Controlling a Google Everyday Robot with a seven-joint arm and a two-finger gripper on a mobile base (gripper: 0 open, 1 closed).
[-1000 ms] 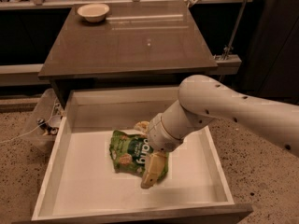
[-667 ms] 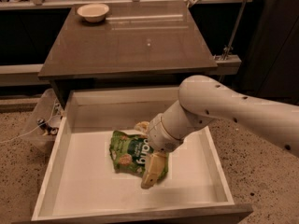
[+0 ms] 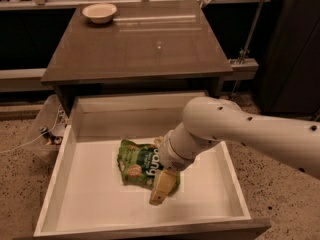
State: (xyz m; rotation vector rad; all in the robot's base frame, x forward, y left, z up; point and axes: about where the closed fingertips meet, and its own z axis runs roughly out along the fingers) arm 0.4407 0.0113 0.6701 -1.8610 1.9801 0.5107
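Note:
A green snack bag [image 3: 134, 164] lies crumpled on the floor of an open white drawer [image 3: 56, 184]. My gripper [image 3: 163, 185] reaches down into the drawer from the right, at the end of a white arm [image 3: 235, 129]. It moves down above the bag's right edge and covers that part of it. The gripper's yellowish tip pokes out just past the bag's lower right corner, close to the drawer floor.
The drawer is pulled out from under a brown table [image 3: 145, 49]. A pale bowl [image 3: 99, 11] sits at the table's far left corner. A clear bin with cables [image 3: 47, 134] stands on the floor left of the drawer. Dark cabinets stand to the right.

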